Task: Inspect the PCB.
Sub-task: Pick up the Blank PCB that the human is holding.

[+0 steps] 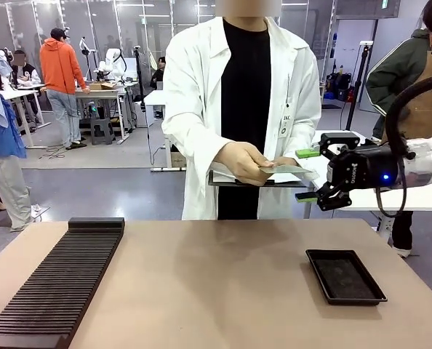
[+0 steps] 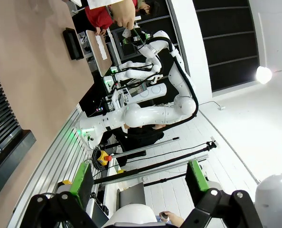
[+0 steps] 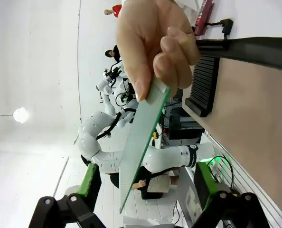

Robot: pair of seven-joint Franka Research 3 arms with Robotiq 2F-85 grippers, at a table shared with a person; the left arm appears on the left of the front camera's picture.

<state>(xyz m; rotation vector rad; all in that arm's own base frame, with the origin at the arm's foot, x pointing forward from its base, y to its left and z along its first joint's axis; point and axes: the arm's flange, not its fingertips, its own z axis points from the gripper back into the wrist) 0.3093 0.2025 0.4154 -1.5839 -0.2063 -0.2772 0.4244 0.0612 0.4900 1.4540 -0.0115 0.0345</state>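
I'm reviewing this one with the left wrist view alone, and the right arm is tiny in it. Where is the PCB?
Observer: A person's hand holds the PCB out in the air, toward the right end effector.
Operator: Gripped?
Observer: No. Its jaws stand open, with the PCB edge-on between the green pads, touching neither.
Operator: Where does the hand hold it?
Observer: It pinches the end away from the end effector.

Left gripper [image 2: 138, 179] spread wide, slotted black rack [image 2: 1, 118] on tan table [image 2: 32, 61]
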